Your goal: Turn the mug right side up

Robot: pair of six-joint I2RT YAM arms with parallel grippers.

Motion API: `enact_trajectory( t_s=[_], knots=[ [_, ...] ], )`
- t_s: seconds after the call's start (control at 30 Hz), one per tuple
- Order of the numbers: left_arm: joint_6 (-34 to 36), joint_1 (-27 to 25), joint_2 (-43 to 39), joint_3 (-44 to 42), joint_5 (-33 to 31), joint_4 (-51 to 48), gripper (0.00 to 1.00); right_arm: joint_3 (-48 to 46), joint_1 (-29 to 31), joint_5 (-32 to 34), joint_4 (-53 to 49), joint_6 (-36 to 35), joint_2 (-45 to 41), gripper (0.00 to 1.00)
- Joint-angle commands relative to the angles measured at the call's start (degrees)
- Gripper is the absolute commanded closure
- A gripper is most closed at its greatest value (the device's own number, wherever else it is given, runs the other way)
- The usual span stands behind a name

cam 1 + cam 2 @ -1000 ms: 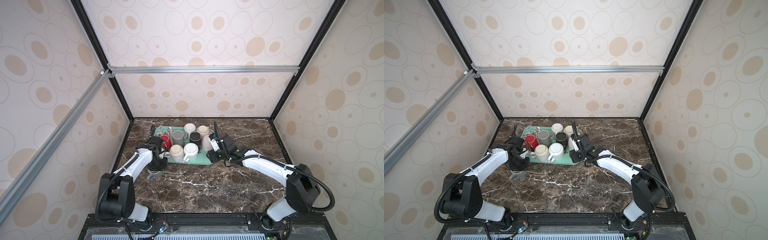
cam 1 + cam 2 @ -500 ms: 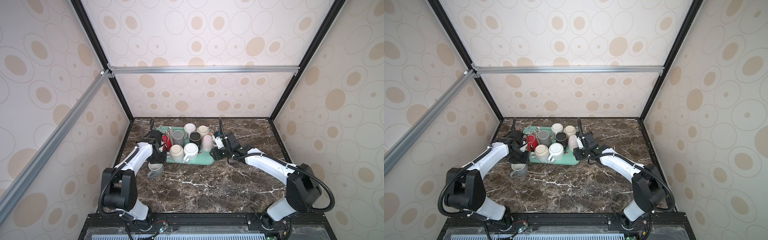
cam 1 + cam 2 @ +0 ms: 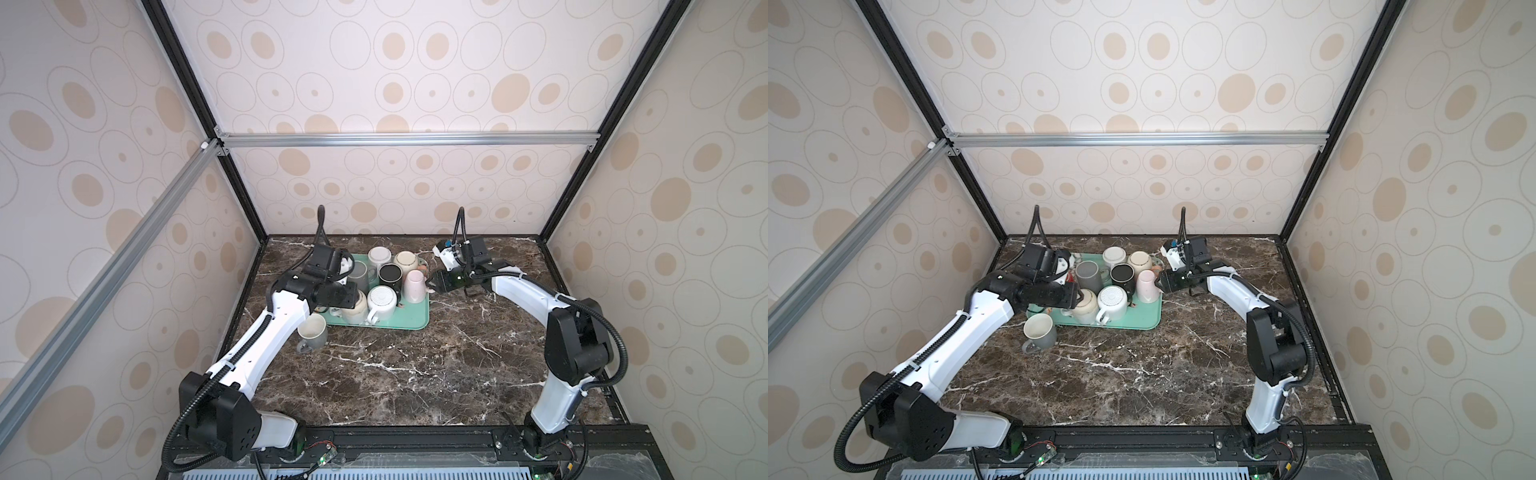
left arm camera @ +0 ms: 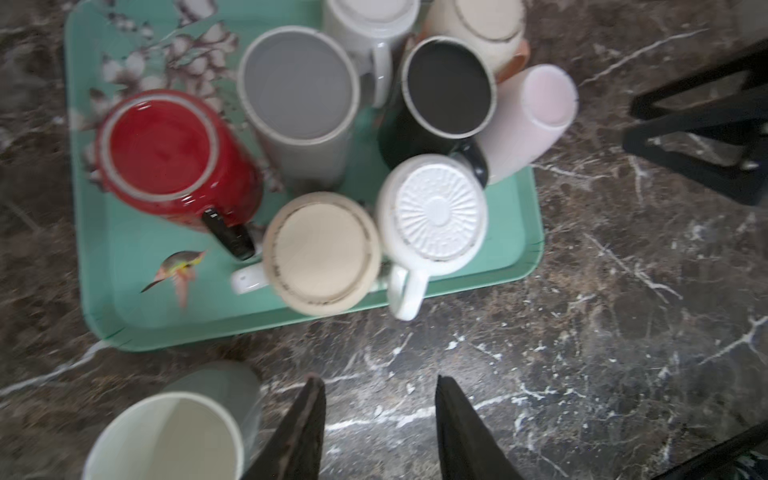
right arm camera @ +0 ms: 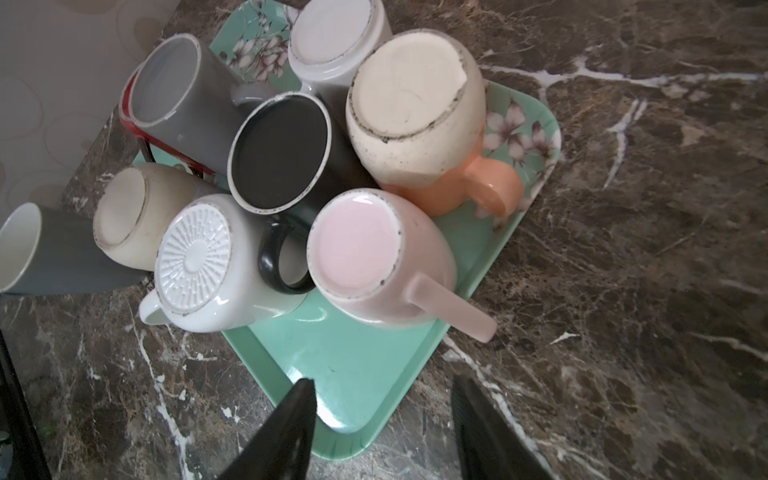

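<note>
Grey mug [image 3: 312, 332] stands rim up on marble table [image 3: 415, 374], just in front of green tray [image 3: 409, 322] (handle toward near edge). My left gripper [image 4: 376, 380] near it, jaws parted, holding nothing. My right gripper [image 5: 382, 382] at tray's right corner, jaws parted, empty, near upside-down pink mug [image 5: 361, 249].

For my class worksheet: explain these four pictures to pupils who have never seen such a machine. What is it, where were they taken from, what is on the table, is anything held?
Two robot arms work at a marble table, each with a two-fingered gripper. Two pictures look down from above; two come from cameras on the wrists. A green tray carries upside-down mugs, a pink mug among them. A grey mug stands right side up on the table beside the tray. The left gripper and right gripper are open, holding nothing.
</note>
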Motion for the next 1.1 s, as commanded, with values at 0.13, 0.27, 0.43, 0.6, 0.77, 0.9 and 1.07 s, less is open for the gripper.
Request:
enact_trajectory(
  t_s=[0.13, 0.27, 0.43, 0.6, 0.77, 0.9, 1.07],
  knots=[
    [-9.05, -10.30, 0.36, -8.24, 4.21, 18.39, 0.58, 5.08, -2.81, -6.49, -2.64, -4.96, 6.36, 0.43],
    [-11.14, -12.67, 0.89, -12.48, 5.24, 24.38, 0.58, 8.74, -3.14, -13.91, -4.42, -4.74, 10.41, 0.42],
    [-11.69, -13.58, 1.39, -15.85, 5.36, 28.08, 0.57, 9.00, -3.14, -13.20, -4.53, -5.94, 11.83, 0.37],
    [-11.42, -13.62, 2.22, -17.02, 6.00, 30.87, 0.57, 12.30, -3.15, -10.18, -8.79, -9.52, 13.21, 0.37],
    [-11.02, -13.75, 4.44, -16.25, 6.71, 31.77, 0.57, 13.56, -3.15, -12.25, -7.50, -11.67, 14.56, 0.37],
    [-10.67, -14.11, 4.70, -16.27, 6.80, 31.04, 0.57, 15.77, -3.15, -17.65, -7.65, -11.10, 17.45, 0.36],
    [-11.21, -14.13, 2.35, -19.70, 5.20, 31.47, 0.56, 14.44, -2.32, -18.78, -8.84, -11.02, 17.09, 0.36]
  ],
)
